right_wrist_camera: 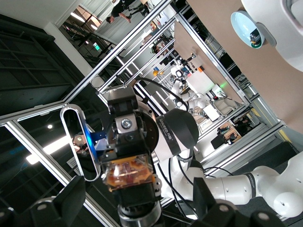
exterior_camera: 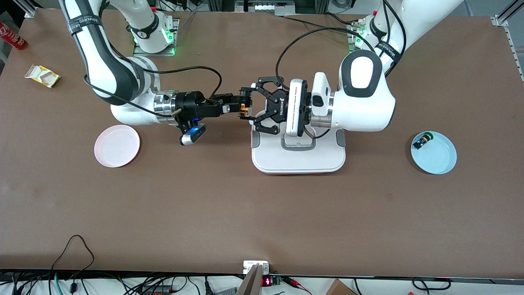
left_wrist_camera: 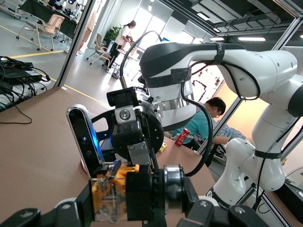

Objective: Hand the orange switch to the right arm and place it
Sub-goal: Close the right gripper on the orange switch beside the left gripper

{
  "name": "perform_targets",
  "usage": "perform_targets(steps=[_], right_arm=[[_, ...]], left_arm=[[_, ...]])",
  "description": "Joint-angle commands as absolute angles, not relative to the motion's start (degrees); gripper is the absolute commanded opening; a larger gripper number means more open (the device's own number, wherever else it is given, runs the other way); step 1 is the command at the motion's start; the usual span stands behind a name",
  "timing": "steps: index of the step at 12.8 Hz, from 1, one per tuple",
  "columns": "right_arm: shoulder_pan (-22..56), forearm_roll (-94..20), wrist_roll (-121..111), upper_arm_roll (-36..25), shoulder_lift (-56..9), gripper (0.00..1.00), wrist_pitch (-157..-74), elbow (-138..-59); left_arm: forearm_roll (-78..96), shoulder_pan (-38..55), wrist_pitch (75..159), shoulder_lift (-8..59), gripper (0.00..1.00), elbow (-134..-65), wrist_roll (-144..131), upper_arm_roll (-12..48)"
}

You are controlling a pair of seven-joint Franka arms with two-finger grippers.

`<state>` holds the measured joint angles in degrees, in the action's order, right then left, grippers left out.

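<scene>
The orange switch hangs in the air above the middle of the table, over the corner of a white tray. My left gripper, the wide black claw, is shut on it. In the left wrist view the switch sits clamped between the claw's fingers, showing its orange end, black body and silver ring. My right gripper faces the claw with its slim fingers around the switch, open. In the right wrist view the switch stands between the spread fingers with a gap on each side.
A pink plate lies toward the right arm's end of the table. A light blue plate toward the left arm's end holds a black switch with a green ring. A yellow packet and a red can lie at the table's corner.
</scene>
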<state>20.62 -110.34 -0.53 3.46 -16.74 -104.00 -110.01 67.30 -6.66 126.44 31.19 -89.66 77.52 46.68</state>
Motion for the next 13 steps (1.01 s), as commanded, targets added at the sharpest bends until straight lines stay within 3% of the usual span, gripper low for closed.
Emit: perform_targets(steps=[1, 3, 5, 10, 13], right_arm=[[21.53, -111.45, 0.09, 3.69, -16.70, 1.00, -105.82, -109.25], [21.53, -111.36, -0.61, 3.69, -16.79, 0.98, -105.82, -109.25], [21.27, -111.36, -0.79, 3.69, -16.79, 0.88, -105.82, -109.25], [20.31, -111.53, -0.26, 3.69, -16.96, 0.45, -105.82, -109.25], [19.95, -111.88, -0.79, 3.69, -16.96, 0.42, -105.82, -109.25]], left_arm=[[69.43, -7.38, 126.39, 29.88, 0.06, -90.97, 79.19, 47.11], [69.35, -7.38, 126.39, 29.88, 0.06, -90.97, 79.28, 47.11], [69.43, -7.47, 126.39, 29.88, 0.06, -90.97, 79.19, 47.11], [69.35, -7.38, 126.39, 29.88, 0.06, -90.97, 79.28, 47.11], [69.43, -7.38, 126.39, 29.88, 0.06, -90.97, 79.19, 47.11]])
